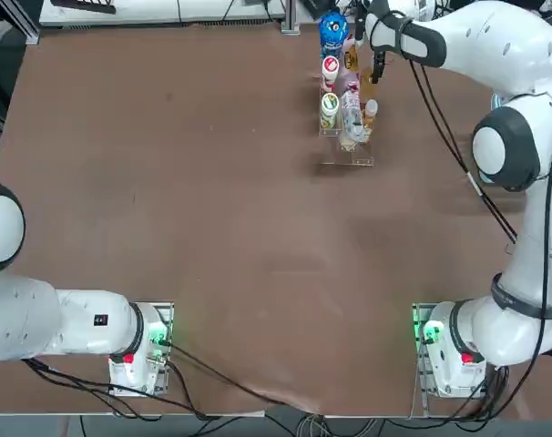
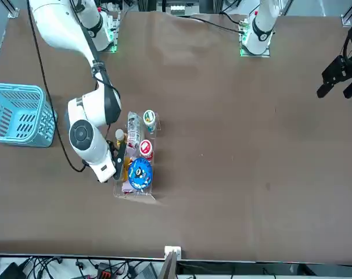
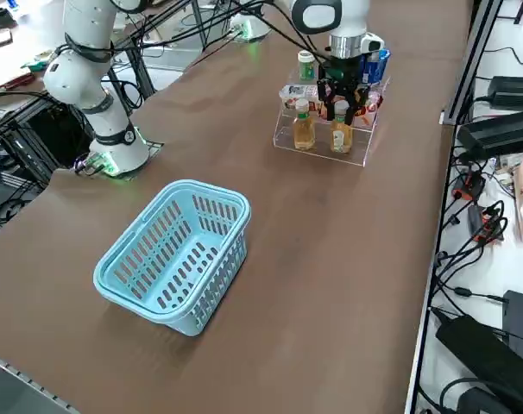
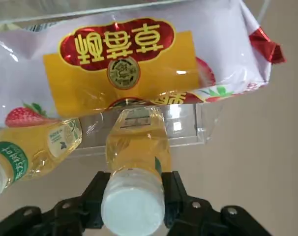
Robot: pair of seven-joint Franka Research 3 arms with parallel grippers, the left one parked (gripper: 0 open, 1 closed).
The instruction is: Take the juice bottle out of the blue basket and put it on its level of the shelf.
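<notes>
- The blue basket (image 3: 175,257) sits nearest the side camera, well apart from the shelf (image 3: 324,129), with nothing visible inside its lattice walls.
- Beyond it, the shelf stands on the brown table (image 3: 348,259), its lowest step facing the basket.
- On that lowest step stand two small amber bottles; the one farther from the robot's base is the juice bottle (image 3: 340,129), upright, with its white cap up.
- The right gripper (image 3: 341,101) hangs straight over the shelf, fingers clenched around the juice bottle just under the cap; the wrist view shows both black fingers (image 4: 90,196) pressed against the neck on either side.
- Just beside it on the same step is the second amber bottle (image 3: 304,126), with a green-and-white label band visible in the wrist view.
- Behind the juice bottle, one step up, lies a snack packet (image 4: 124,64) with a yellow panel and strawberry pictures, across the shelf.
- On the higher steps of the shelf stand a green-topped cup (image 1: 329,107), a red-and-white-topped cup (image 1: 330,69) and, farthest from the basket, a blue-topped bottle (image 1: 332,33).
</notes>
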